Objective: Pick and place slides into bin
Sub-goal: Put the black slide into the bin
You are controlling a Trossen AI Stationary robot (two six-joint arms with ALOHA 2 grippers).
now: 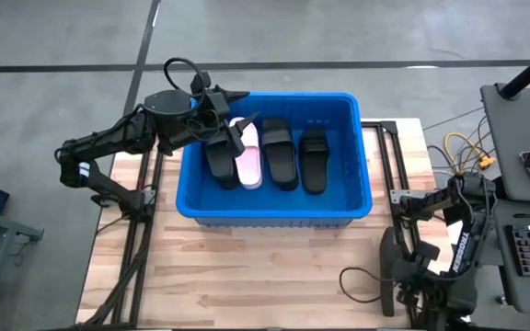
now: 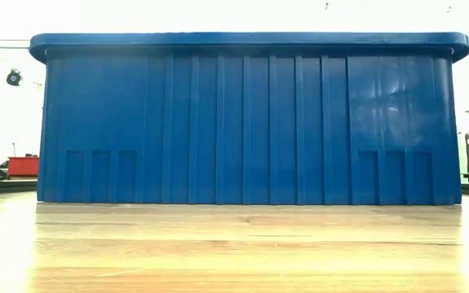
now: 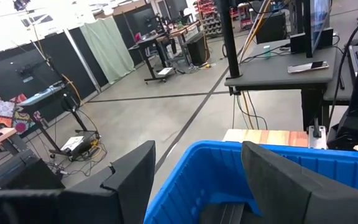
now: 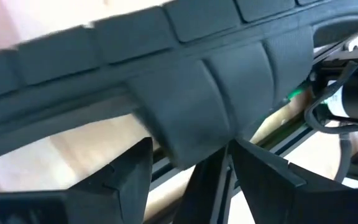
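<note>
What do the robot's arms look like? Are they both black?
Yes, both are black. The left arm is made of chunky jointed pieces, with a round black joint near its end and a black cable looping above it. Its pincer has two flat, dark, wedge-shaped fingers. The right arm is black too, with white lettering on one piece and black cables trailing beside it.

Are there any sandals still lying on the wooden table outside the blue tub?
Yes: from above, four slides lie inside the bin, and one black one shows on the table, by the right gripper.
</note>
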